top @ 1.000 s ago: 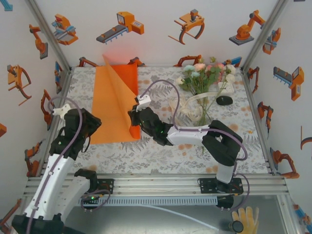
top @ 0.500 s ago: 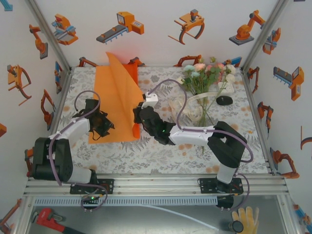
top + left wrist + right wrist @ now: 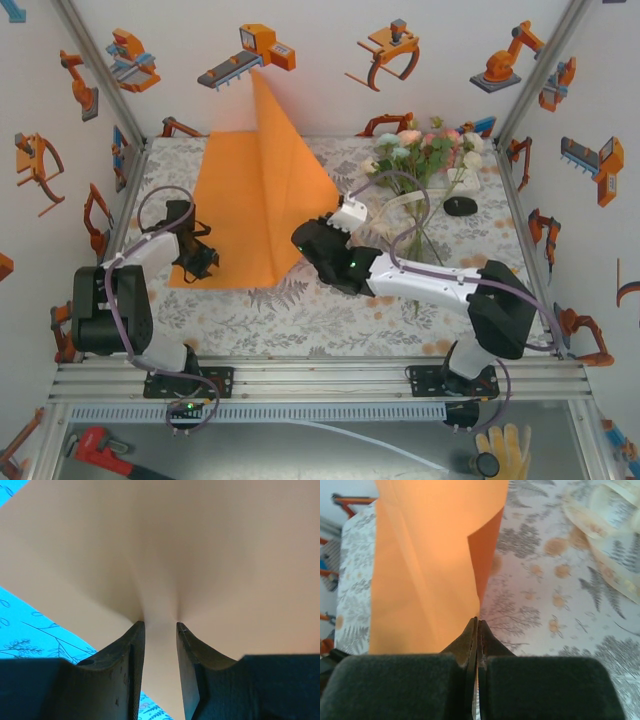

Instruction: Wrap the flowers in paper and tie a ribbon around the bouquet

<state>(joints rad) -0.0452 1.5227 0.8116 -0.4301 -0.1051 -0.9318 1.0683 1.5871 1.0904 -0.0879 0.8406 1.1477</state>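
The orange paper (image 3: 250, 190) stands up in a tall tent over the left half of the table. My right gripper (image 3: 303, 240) is shut on its right edge, and in the right wrist view the sheet (image 3: 420, 570) runs into the closed jaws of that gripper (image 3: 477, 620). My left gripper (image 3: 205, 262) sits at the paper's near left corner. Its fingers (image 3: 131, 650) stand a little apart, and between their tips (image 3: 160, 624) the paper (image 3: 200, 555) puckers. The flowers (image 3: 420, 155) lie at the back right. The cream ribbon (image 3: 400, 215) is looped over their stems and also shows in the right wrist view (image 3: 610, 540).
A floral cloth (image 3: 330, 320) covers the table. A small black object (image 3: 460, 207) lies beside the flowers. White walls with orange stickers close in three sides. A yellow glove (image 3: 505, 450) and a red wrench (image 3: 100, 445) lie below the front rail.
My right gripper has carried the paper's edge to the right, and the sheet now stands much taller. My left gripper has reached the near left corner and its jaws have narrowed.
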